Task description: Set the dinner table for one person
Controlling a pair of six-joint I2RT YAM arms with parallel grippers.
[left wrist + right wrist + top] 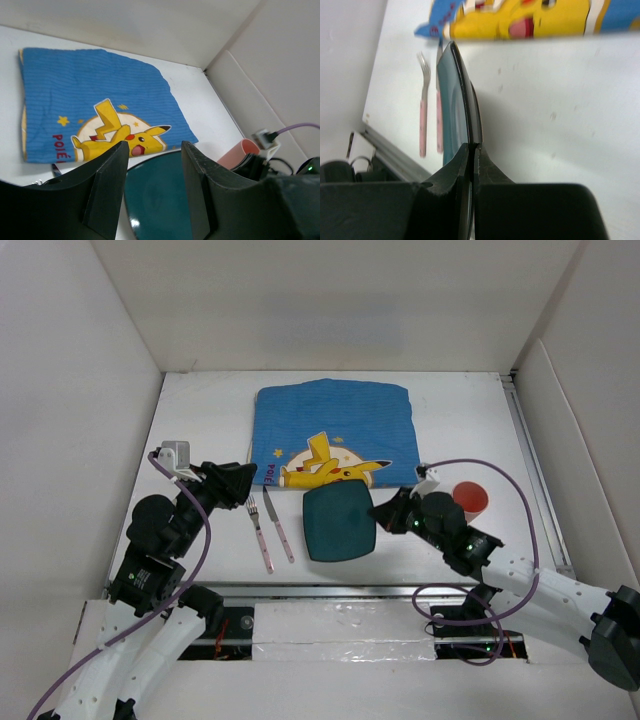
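A dark teal square plate (338, 523) is held just below the blue placemat (333, 435) on the white dinner table (200, 410). My right gripper (381, 513) is shut on the plate's right rim; in the right wrist view the plate (455, 100) shows edge-on between the fingertips (473, 149). A pink-handled fork (260, 528) and knife (280, 527) lie left of the plate. A red cup (470, 498) stands behind my right wrist. My left gripper (243, 483) is open and empty, left of the fork; in its wrist view the plate (155, 195) shows between the jaws.
White panel walls (60, 390) stand around the table. A metal rail (330, 590) runs along the near edge. Purple cables (500, 480) loop over both arms.
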